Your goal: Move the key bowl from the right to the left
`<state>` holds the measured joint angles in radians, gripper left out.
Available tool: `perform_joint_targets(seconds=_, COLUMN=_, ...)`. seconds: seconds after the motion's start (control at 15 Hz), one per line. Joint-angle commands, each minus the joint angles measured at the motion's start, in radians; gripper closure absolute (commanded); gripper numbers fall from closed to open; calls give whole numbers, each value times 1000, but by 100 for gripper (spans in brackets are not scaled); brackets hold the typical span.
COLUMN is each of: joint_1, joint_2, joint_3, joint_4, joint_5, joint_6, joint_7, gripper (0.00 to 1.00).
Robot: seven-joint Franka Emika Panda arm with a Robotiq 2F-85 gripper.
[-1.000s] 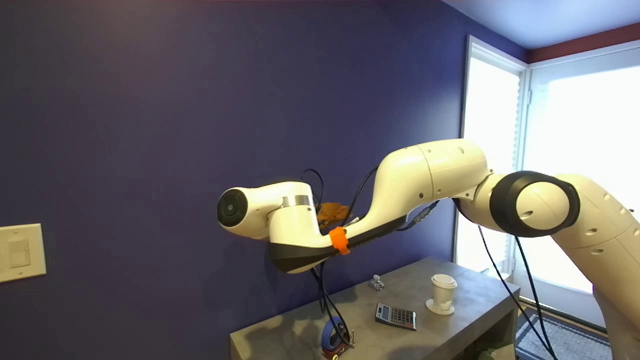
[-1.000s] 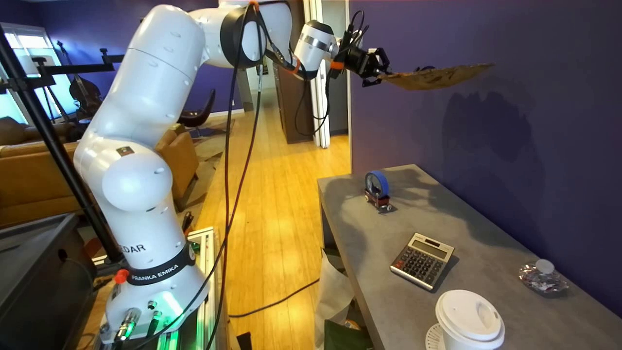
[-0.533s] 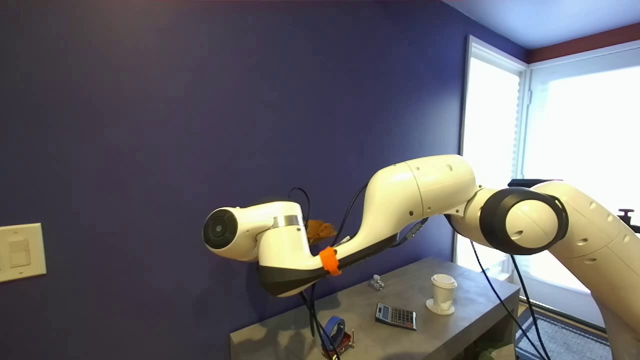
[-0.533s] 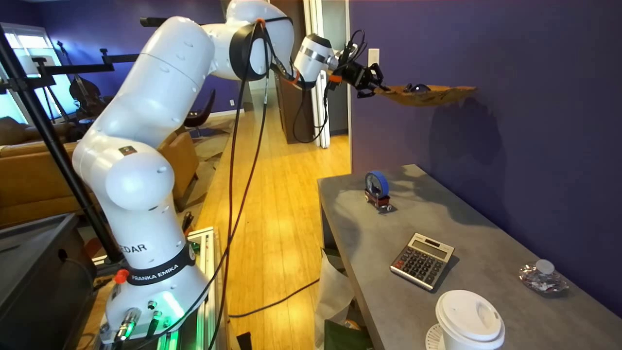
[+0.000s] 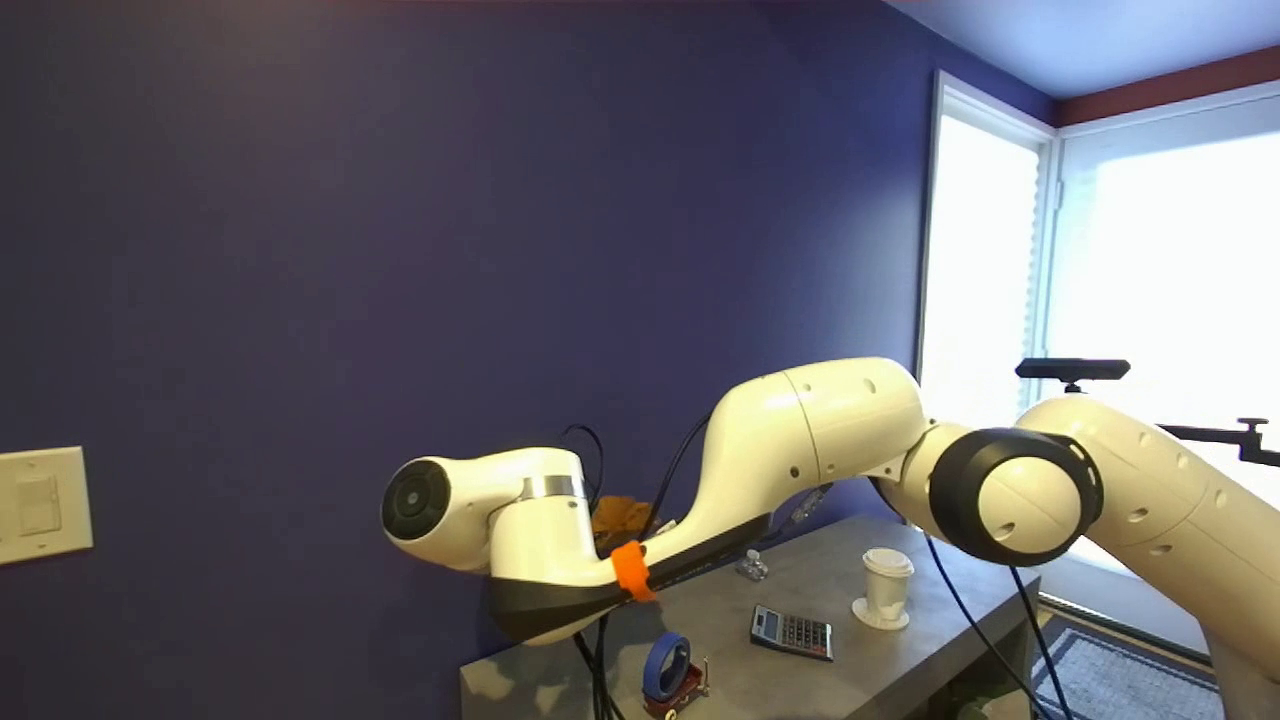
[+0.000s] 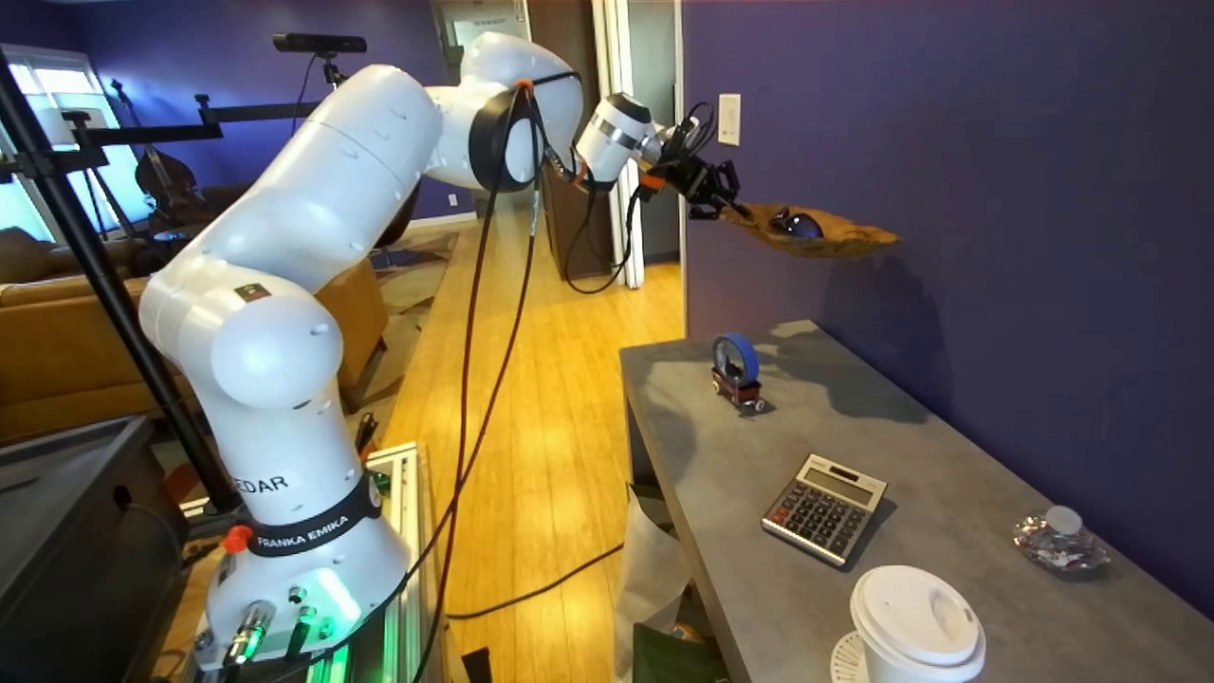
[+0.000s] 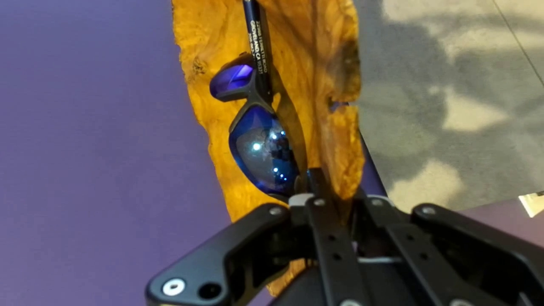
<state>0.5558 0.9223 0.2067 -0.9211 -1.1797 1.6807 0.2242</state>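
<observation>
Arm [image 6: 322, 190] arches high, end effector [image 7: 338, 191] clamping the wooden bowl [image 6: 842, 237].

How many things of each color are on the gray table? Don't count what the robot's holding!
White: 2, the cup and the coaster
Blue: 1, the ring
Red: 1, the toy wagon
Silver: 1, the calculator
Clear: 1, the bottle
Total: 6, without the wooden bowl held in the air

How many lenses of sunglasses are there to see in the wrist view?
2, both in the wooden bowl: the larger-looking lens nearer the gripper, the smaller-looking lens beside the pen; none seems hidden.
</observation>
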Motion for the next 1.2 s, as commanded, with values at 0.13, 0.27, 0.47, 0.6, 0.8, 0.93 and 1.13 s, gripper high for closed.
perform_joint_targets(seconds=0.13, joint_1=19, joint_2=173, joint_3=10, joint_4=211, joint_5=5, joint_6=49, joint_7=-61, gripper=97)
perform_joint_targets(seconds=0.27, joint_1=20, joint_2=213, joint_3=22, joint_4=247, joint_5=16, joint_6=62, joint_7=-54, gripper=97)
perform_joint_targets(seconds=0.47, joint_1=45, joint_2=244, joint_3=-24, joint_4=265, joint_5=95, joint_6=82, joint_7=-49, gripper=97)
perform_joint_targets(seconds=0.6, joint_1=57, joint_2=270, joint_3=-42, joint_4=290, joint_5=159, joint_6=82, joint_7=-49, gripper=97)
perform_joint_targets(seconds=0.8, joint_1=83, joint_2=305, joint_3=-95, joint_4=323, joint_5=222, joint_6=95, joint_7=-60, gripper=97)
perform_joint_targets(seconds=0.93, joint_1=97, joint_2=332, joint_3=-127, joint_4=350, joint_5=254, joint_6=109, joint_7=-63, gripper=97)
perform_joint_targets(seconds=1.13, joint_1=109, joint_2=379, joint_3=-173, joint_4=389, joint_5=300, joint_6=120, joint_7=-57, gripper=97)
